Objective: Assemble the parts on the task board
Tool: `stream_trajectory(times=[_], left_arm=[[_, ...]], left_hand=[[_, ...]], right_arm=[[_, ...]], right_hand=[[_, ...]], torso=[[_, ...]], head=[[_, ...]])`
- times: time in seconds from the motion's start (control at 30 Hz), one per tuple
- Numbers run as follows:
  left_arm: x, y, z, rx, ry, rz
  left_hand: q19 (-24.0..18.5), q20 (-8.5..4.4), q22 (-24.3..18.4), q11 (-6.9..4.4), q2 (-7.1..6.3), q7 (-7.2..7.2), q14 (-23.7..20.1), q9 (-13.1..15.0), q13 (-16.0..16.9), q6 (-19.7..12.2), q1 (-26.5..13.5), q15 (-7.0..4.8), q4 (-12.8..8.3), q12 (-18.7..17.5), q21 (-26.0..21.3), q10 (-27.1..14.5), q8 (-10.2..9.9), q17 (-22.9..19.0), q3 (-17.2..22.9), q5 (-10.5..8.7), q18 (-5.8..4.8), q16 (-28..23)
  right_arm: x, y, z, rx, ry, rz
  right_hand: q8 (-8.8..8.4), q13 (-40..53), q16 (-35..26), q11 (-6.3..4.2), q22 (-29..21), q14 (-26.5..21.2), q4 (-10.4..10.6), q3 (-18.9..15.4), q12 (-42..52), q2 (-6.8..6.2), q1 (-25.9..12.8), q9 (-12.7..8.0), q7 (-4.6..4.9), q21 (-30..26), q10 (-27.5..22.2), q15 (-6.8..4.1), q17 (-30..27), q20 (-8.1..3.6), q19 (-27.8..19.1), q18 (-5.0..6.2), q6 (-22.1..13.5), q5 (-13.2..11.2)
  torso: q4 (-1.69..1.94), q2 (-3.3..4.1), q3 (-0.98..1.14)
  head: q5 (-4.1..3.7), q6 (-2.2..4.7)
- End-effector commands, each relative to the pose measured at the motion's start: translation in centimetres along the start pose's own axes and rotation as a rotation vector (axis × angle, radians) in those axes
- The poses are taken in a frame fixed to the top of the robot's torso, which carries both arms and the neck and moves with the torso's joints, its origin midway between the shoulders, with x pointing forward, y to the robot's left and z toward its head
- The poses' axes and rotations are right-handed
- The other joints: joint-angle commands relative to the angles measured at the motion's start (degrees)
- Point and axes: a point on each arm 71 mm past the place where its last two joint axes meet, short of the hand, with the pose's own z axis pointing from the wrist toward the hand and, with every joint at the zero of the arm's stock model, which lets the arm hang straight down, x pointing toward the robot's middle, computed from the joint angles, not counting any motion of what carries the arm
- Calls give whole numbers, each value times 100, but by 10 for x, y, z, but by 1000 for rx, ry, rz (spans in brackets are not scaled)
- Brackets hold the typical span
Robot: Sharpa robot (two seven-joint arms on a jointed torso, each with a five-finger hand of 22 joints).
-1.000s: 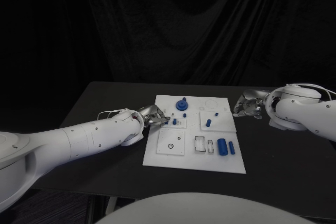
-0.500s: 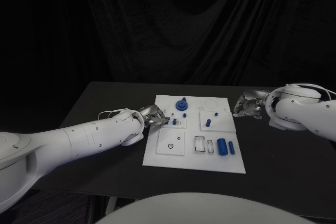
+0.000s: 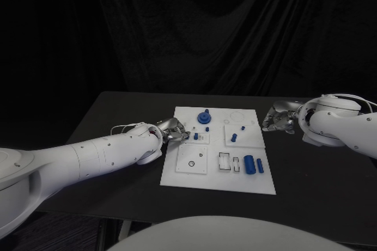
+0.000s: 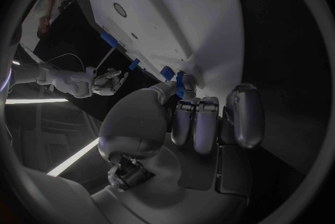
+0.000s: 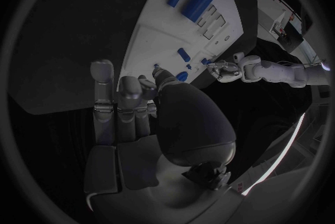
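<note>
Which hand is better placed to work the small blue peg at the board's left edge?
Left. The left hand already sits at the task board's left edge beside the small blue peg; the right hand waits off the opposite edge.

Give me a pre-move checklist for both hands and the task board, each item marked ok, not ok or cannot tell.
1. Left hand at the task board left edge: ok.
2. Left hand holding a part: cannot tell; its fingertips are right by a small blue peg.
3. Right hand off the board, holding nothing: ok.
4. Two blue cylinders lying on the board: ok.
5. Blue round part on the board's far side: ok.
</note>
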Motion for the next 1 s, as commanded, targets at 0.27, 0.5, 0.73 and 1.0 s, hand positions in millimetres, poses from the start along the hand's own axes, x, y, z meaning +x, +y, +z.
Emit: stream_trajectory(times=[0.27,0.5,0.73,1.0], left_arm=[[4,3,-6,-4,-28,-10],[0,2,-12,-20,-32,-18],[-16,-1,-15,-92,22,-4],[-43,-18,-9,-127,39,29]], left_hand=[[82,-24,1046,-67,-169,-34,597,172,1509,105,-90,-73,-438,20,81,606,103,1509,653,113,-62,15],[100,-30,1057,-71,-208,-42,597,171,1509,135,-110,-79,-468,20,104,606,123,1509,727,125,-68,15],[113,-37,1064,-75,-270,-46,597,165,1509,146,-194,-85,-454,20,106,606,116,1509,802,-40,-70,15],[125,-41,1070,-76,-264,-46,597,165,1509,139,-276,-87,-398,20,107,606,93,1509,840,-303,-72,15]], right_arm=[[2,-2,0,21,12,-5],[1,-2,0,23,11,-5],[1,-1,1,23,9,-6],[1,1,2,21,8,-7]], right_hand=[[-39,-16,-57,1,265,-32,-16,52,-38,1,69,-10,-7,-55,-49,4,-16,-6,-15,94,46,33],[-40,-25,-66,2,261,-35,-22,58,-50,-4,75,-11,-6,-76,-58,4,-21,-6,-20,97,47,33],[-40,-33,-87,2,255,-43,-32,67,-63,-14,84,-12,-6,-106,-67,6,-34,-5,-27,100,49,31],[-40,-43,-95,3,253,-47,-38,74,-77,-21,90,-13,-5,-118,-77,7,-39,-5,-30,101,51,29]], torso=[[0,-1,1],[3,-8,4],[-9,-11,5],[-15,-15,16]], head=[[-9,-1],[-32,-1],[-52,-1],[-65,-1]])
